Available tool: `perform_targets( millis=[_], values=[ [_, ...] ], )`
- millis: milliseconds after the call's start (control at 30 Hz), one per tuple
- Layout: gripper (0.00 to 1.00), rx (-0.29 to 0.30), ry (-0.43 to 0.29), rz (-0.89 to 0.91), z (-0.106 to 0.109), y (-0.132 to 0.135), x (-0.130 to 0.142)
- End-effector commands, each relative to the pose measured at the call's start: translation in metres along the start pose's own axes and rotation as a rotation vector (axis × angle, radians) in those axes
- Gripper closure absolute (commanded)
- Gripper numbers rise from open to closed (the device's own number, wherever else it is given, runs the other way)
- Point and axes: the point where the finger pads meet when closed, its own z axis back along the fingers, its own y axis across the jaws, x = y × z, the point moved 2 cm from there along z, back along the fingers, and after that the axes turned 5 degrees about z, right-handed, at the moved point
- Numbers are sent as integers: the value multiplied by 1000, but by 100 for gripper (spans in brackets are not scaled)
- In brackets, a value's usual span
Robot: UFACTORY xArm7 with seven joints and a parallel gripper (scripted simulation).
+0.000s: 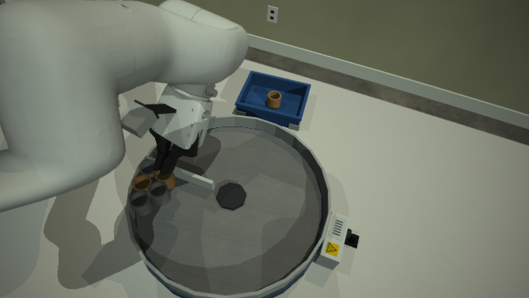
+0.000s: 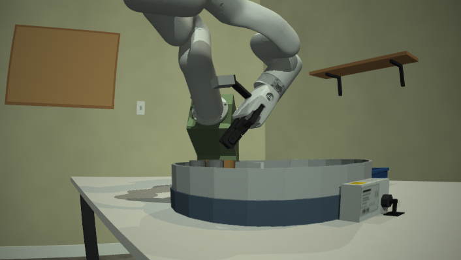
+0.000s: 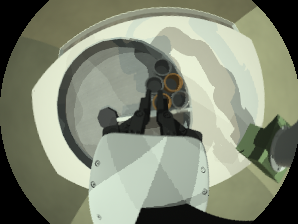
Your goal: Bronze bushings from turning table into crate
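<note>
My gripper (image 1: 162, 172) (image 2: 226, 145) (image 3: 154, 96) is nearly closed, with nothing between the fingers. It tilts above the bushing cluster, its tips above the turning table's wall in the exterior view. On the turning table (image 1: 262, 232) (image 2: 261, 183) (image 3: 100, 75), one bronze bushing (image 1: 171, 183) (image 3: 169, 103) stands near the bar, partly hidden by the fingers. Another bronze bushing (image 1: 137, 187) (image 3: 180, 80) stands by the wall. Three steel bushings (image 1: 161, 198) (image 1: 141, 209) (image 1: 147, 162) stand closely around them. The blue crate (image 1: 258, 114) (image 2: 381, 174) holds one upright bronze bushing (image 1: 274, 102).
A pale bar (image 1: 198, 180) crosses the turning table beside the cluster, towards the dark hub (image 1: 231, 196) (image 3: 108, 117). A raised wall rings the turning table. A control box (image 1: 330, 258) (image 2: 350, 204) stands at its outer side. The crate is just beyond the rim.
</note>
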Motion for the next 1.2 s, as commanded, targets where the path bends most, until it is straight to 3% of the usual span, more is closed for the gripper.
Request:
perform_targets(
  millis=[0,167,1167],
  values=[
    [90,-2,-1,-1,-1,-1,1],
    [90,-2,-1,-1,-15,-2,14],
    [90,-2,-1,-1,-26,-2,23]
  ],
)
